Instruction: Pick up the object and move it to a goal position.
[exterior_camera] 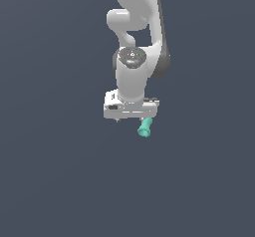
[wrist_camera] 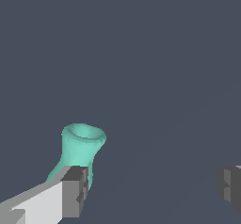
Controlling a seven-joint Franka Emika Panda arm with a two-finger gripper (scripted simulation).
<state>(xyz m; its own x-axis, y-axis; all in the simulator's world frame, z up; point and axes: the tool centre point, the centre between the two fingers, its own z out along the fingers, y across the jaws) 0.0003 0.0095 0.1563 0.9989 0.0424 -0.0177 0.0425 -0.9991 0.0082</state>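
Observation:
The object (exterior_camera: 144, 128) is a small teal peg with a flared end. In the exterior view it sits just under the white hand, toward that view's right. My gripper (exterior_camera: 131, 119) is open, with its jaws far apart. In the wrist view the object (wrist_camera: 81, 150) stands with its wide hollow end up, right beside one grey fingertip (wrist_camera: 75, 190), which hides its lower part. The other fingertip (wrist_camera: 229, 186) is far from it. The object is not between the fingers. I cannot tell whether the near finger touches it.
A plain dark grey-blue surface (exterior_camera: 60, 171) fills both views. The white arm (exterior_camera: 134, 37) rises above the hand in the exterior view. No other objects show.

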